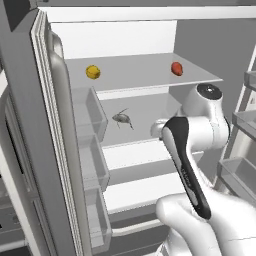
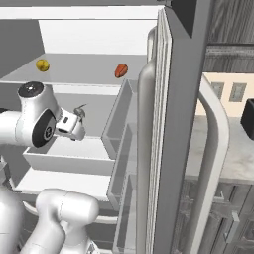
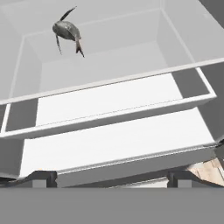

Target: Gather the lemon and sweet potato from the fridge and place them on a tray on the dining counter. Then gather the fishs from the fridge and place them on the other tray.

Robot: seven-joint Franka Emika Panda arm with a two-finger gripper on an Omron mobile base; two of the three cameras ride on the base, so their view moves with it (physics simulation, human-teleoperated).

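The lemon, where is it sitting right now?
The lemon sits on the upper shelf of the open fridge, toward the left in both base views, well apart from the sweet potato on that shelf's right.

Right of the fridge [image 2: 173, 124], high up, is a dark wood cupboard [image 2: 230, 22]. Below it is a tan wall [image 2: 225, 106] with two small windows [image 2: 237, 92]. A black thing [image 2: 248, 119], cut off at the right edge, sits on a pale grey top [image 2: 233, 154]. Under the top are grey cupboard doors [image 2: 218, 218]. A bit of wood floor [image 3: 205, 168] shows low down.
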